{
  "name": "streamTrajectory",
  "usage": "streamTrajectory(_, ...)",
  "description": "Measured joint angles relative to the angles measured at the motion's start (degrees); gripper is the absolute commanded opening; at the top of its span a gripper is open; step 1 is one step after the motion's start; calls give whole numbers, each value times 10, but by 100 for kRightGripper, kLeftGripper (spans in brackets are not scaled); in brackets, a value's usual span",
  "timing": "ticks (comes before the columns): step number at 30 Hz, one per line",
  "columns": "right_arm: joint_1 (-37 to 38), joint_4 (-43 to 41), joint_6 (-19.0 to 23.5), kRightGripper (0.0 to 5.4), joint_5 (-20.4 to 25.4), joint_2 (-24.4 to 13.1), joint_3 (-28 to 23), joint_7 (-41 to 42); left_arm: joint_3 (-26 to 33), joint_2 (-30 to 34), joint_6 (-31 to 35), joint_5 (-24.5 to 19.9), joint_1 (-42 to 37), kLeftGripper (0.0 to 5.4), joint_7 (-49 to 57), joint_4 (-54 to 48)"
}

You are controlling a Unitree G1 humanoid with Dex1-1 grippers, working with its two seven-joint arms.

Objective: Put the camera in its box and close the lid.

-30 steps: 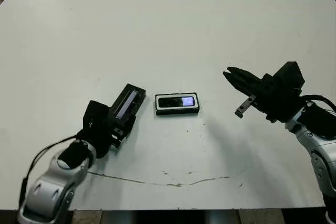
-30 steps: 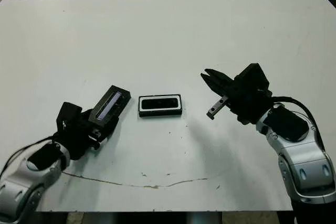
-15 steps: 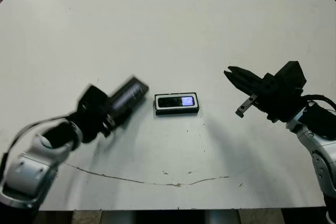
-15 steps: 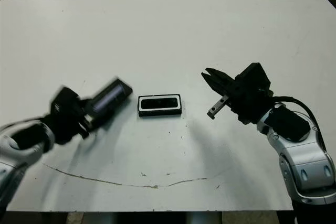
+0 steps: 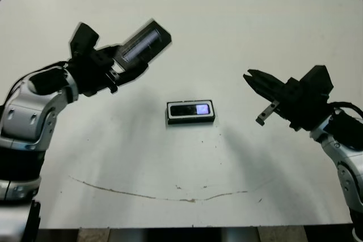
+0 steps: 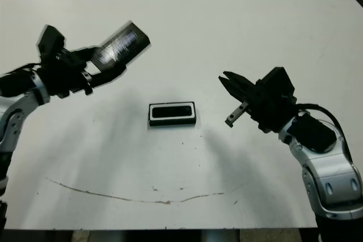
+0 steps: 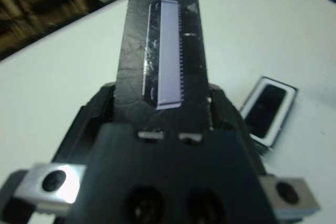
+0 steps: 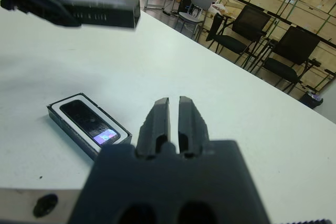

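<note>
The box [image 5: 191, 112] sits flat near the middle of the white table [image 5: 227, 38], and the camera [image 5: 191, 109] lies inside it, its small bluish-white screen lit toward the right end. The tray is uncovered.

Up at about ten o'clock from the box, well apart from it, the left gripper [image 5: 122, 69] holds the lid [image 5: 142, 43] in the air, clear of the tabletop. Its fingers are clamped on one short end of the lid, and the rest sticks out beyond them, tilted up, with the shiny window strip facing upward.

At three o'clock from the box, the right gripper [image 5: 252, 79] hangs above the table, pointing to the far left, past the back of the box and apart from it. Its two black fingers [image 8: 160, 121] stand nearly together with only a thin slit between them, and they hold nothing.
</note>
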Motion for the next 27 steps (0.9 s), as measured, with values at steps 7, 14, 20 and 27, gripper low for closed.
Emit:
streamTrajectory(7,1,5,0,0,2,0,-2,0,-58,-2,-89,35,-94,278,-155,206)
streamTrajectory(14,1,8,-1,0,4,0,-2,0,-74,-15,-111,50,-140,277,-252,323)
streamTrajectory(20,1,9,-1,0,4,0,-1,0,-74,-35,-134,54,-145,277,-293,368)
streamTrajectory(27,1,8,0,0,4,0,-1,0,-73,-48,-134,57,-141,278,-303,377)
